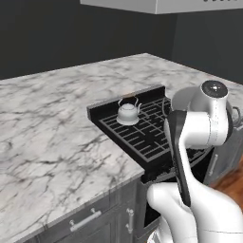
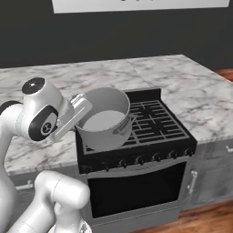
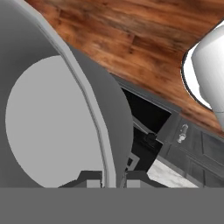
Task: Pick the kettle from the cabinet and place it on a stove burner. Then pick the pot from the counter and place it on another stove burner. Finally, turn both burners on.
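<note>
The pot [image 2: 105, 122] is held above the left part of the stove burners [image 2: 154, 120], tilted so that its open mouth is turned up and toward the camera in the right base view. The gripper [image 3: 109, 180] is clamped on the pot's rim: in the hand view one dark finger tip [image 3: 89, 178] is seen inside the wall and the other outside it, with the thin rim pinched between them. The tips themselves are cut off by the lower edge of that view, so little of them can be made out. In the right base view the fingers are hidden behind the white hand and the pot wall.

In the left base view the pot is partly concealed by the arm; its grey wall and a handle are seen on either side of the arm. The kettle [image 1: 128, 112] is seen upright on a rear burner grate [image 1: 142, 129], near the back rail of the cooktop. In the right base view that spot is blocked by the lifted pot.

The counter [image 1: 57, 123] is spread to both sides of the stove. A row of knobs [image 2: 145, 159] is seen on the stove front, too small for their positions to be read. Whether the pot's base touches a grate cannot be told.
</note>
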